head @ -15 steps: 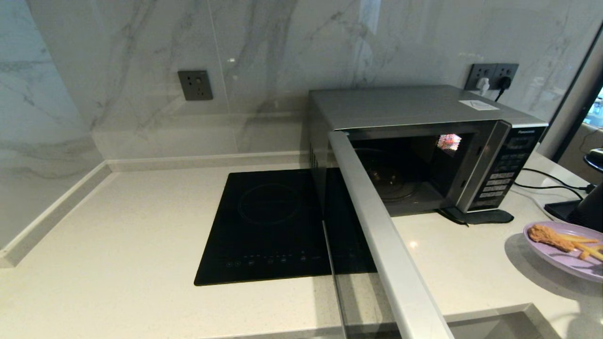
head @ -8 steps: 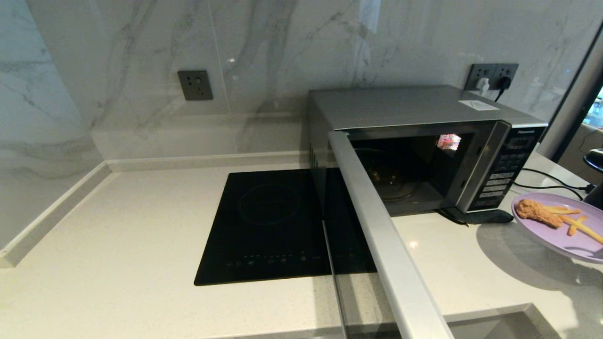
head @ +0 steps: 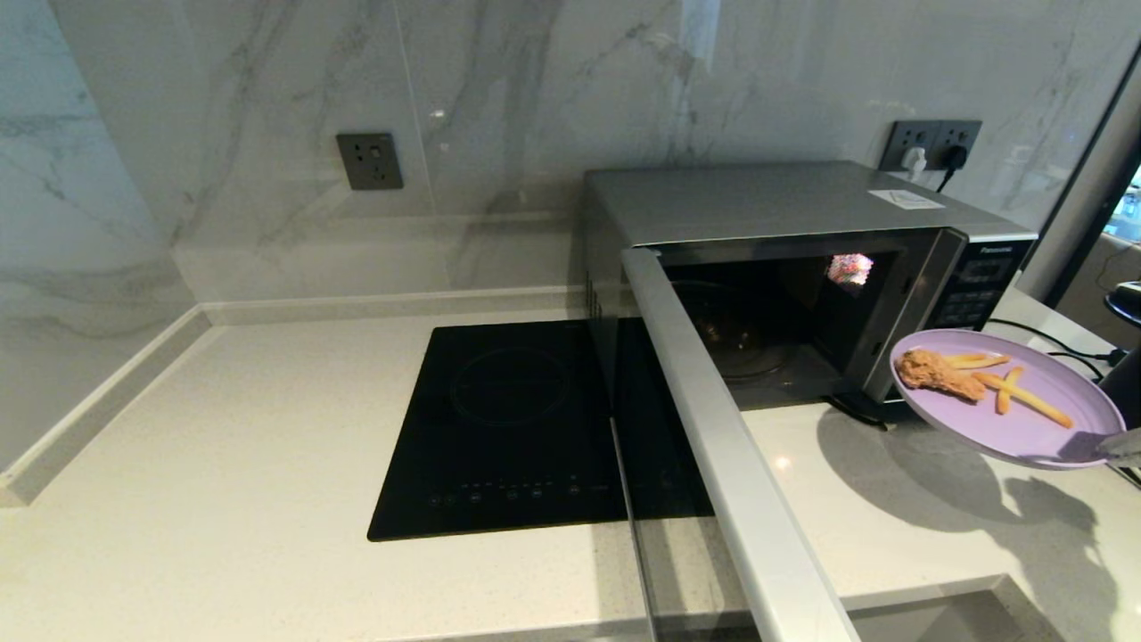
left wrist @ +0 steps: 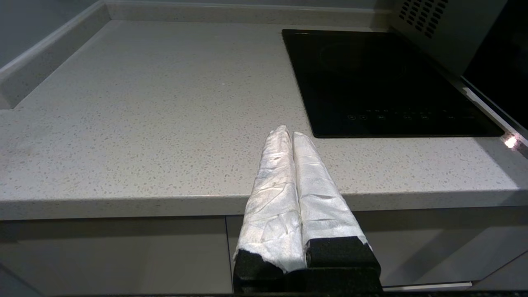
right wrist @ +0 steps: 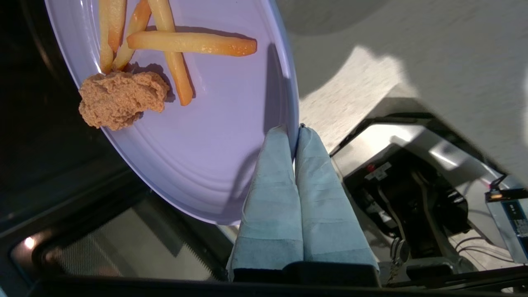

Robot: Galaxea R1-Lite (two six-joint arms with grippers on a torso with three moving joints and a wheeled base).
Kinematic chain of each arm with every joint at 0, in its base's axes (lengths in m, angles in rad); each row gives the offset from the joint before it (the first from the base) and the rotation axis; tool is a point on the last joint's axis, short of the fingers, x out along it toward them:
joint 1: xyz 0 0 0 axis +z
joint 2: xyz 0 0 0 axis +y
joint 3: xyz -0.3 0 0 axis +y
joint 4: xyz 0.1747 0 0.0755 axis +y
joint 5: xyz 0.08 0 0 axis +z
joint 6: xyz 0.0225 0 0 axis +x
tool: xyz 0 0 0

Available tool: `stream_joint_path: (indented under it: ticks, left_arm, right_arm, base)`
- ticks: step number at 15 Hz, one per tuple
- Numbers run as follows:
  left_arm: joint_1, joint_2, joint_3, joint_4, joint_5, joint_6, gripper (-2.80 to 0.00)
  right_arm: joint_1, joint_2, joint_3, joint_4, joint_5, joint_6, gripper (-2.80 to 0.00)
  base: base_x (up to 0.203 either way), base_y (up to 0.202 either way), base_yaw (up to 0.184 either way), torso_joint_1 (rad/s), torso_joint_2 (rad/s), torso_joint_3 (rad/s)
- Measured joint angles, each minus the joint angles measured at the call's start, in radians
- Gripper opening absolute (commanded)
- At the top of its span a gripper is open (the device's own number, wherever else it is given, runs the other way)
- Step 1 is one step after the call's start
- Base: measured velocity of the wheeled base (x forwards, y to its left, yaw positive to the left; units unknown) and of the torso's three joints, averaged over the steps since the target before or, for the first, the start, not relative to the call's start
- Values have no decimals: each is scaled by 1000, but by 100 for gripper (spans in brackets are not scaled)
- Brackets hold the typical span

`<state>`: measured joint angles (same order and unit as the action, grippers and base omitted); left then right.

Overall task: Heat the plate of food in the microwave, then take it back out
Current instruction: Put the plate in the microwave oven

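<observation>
- Head view: silver-grey Panasonic microwave (head: pixel 784 201) at upper right of the frame, door (head: pixel 722 446) swung wide toward the lower centre, dark cavity exposed.
- Lilac plate of food (head: pixel 1025 419) held in the air at right, in front of the button panel (head: pixel 972 290), casting a shadow on the countertop (head: pixel 223 428) below; fried chicken piece (head: pixel 931 373) and fries (head: pixel 1012 388) on top.
- Right gripper (head: pixel 1121 443) barely visible at the right edge, at the plate rim.
- Black induction hob (head: pixel 508 428) at centre; wall sockets (head: pixel 931 143) with plugs at upper right.
- Left wrist view: left gripper (left wrist: pixel 292 136) at lower centre, taped fingers (left wrist: pixel 272 194) pressed together on nothing, parked before the counter edge; hob at upper right.
- Right wrist view: right gripper fingers (right wrist: pixel 272 194) pinched tight on the plate rim at centre; plate filling the upper left, chicken and fries near the far side, microwave interior dark at left.
</observation>
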<state>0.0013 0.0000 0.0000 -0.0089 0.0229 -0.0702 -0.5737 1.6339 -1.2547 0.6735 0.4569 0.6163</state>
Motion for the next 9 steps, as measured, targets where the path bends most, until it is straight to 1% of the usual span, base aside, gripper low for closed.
stream_joint_path:
  ticks: [4, 6, 9]
  left_arm:
    - [0, 0, 0, 0, 0, 0, -280]
    - [0, 0, 0, 0, 0, 0, -280]
    - [0, 0, 0, 0, 0, 0, -280]
  right_arm:
    - [148, -25, -2, 2, -2, 69, -280]
    - [226, -31, -4, 1, -10, 120, -280]
    - [349, -22, -20, -6, -74, 217, -280]
  base:
    - [0, 0, 0, 0, 0, 0]
    - [0, 0, 0, 0, 0, 0]
    - [0, 0, 0, 0, 0, 0]
